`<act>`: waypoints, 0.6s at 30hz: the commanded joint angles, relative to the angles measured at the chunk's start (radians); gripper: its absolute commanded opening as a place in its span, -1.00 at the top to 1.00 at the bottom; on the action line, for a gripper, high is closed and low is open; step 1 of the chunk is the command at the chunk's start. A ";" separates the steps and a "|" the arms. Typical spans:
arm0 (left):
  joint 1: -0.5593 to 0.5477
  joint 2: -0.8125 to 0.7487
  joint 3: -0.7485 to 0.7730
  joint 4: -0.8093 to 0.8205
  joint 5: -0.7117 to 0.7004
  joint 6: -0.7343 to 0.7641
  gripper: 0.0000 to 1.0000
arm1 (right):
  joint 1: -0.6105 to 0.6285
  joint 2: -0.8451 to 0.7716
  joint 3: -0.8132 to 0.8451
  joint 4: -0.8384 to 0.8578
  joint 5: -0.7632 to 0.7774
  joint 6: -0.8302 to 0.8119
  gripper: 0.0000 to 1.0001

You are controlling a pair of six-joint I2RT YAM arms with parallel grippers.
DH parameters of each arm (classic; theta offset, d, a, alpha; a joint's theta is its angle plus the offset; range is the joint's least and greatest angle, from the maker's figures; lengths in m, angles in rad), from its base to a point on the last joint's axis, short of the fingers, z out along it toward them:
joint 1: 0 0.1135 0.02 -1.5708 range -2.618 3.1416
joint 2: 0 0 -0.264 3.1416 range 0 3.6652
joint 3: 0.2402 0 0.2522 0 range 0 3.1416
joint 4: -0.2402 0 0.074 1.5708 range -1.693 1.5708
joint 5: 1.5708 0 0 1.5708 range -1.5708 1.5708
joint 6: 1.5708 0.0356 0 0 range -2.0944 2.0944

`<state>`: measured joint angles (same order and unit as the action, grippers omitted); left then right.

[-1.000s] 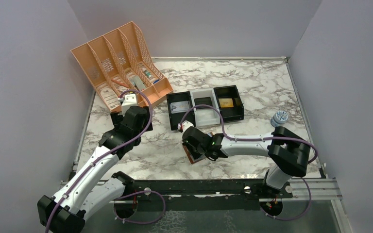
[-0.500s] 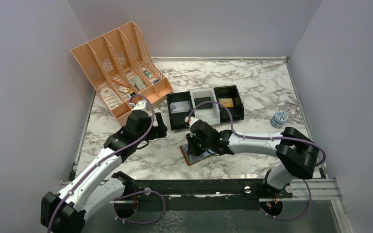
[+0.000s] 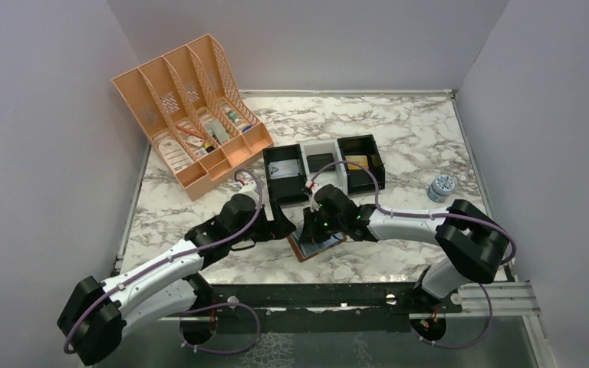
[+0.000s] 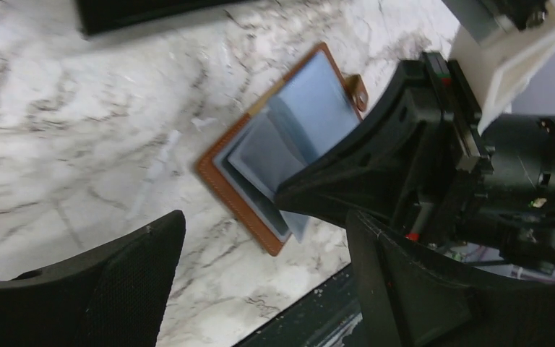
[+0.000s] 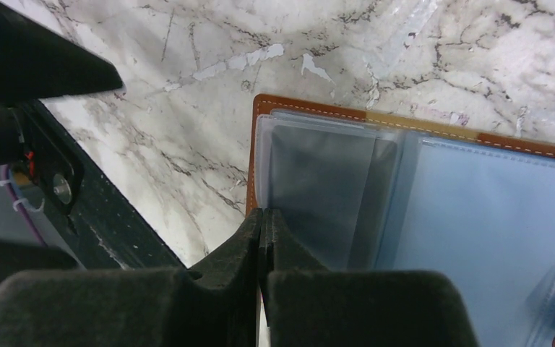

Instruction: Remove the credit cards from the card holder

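Right claw [image 5: 264, 217] is pressed together at the near edge of the holder [image 4: 260, 144]. Its tips meet on the rim of the pale sleeve on the left-hand half. Whether a card edge lies between them cannot be confirmed from the wrist view.

Holder: spread open and flat on the bench [image 3: 399, 130], close in front of the arm bases, its brown border showing around blue-grey pockets. One grey card [image 5: 318, 195] is visible, seated inside the left sleeve.

Change noted: within the last second the left arm has swung away from the rack [image 3: 192, 107] and across the bench. Left claw [image 4: 260, 224] now hangs just beside the holder with its fingers spread wide, touching nothing. Over the same interval the right claw has barely moved, and the holder lies flatter and more exposed.

Assessment: extraction has not begun, and no card is seen clear of the holder. The left arm appears to be arriving either to pin the leather or to receive a card. Risk: with nothing pinning it, the holder may drag along when the right claw pulls.
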<state>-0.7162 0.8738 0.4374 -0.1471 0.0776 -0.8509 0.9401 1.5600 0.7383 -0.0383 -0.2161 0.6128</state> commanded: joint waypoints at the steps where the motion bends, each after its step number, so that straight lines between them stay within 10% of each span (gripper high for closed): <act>1: -0.093 0.042 -0.039 0.146 -0.063 -0.107 -0.64 | -0.004 -0.039 -0.023 0.073 -0.047 0.056 0.98; 18: -0.151 0.123 -0.159 0.383 -0.246 -0.434 -0.38 | -0.006 -0.091 -0.081 0.125 -0.027 0.085 0.98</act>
<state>-0.8619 0.9485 0.2665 0.1307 -0.1173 -1.1965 0.9360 1.4937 0.6685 0.0536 -0.2314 0.6884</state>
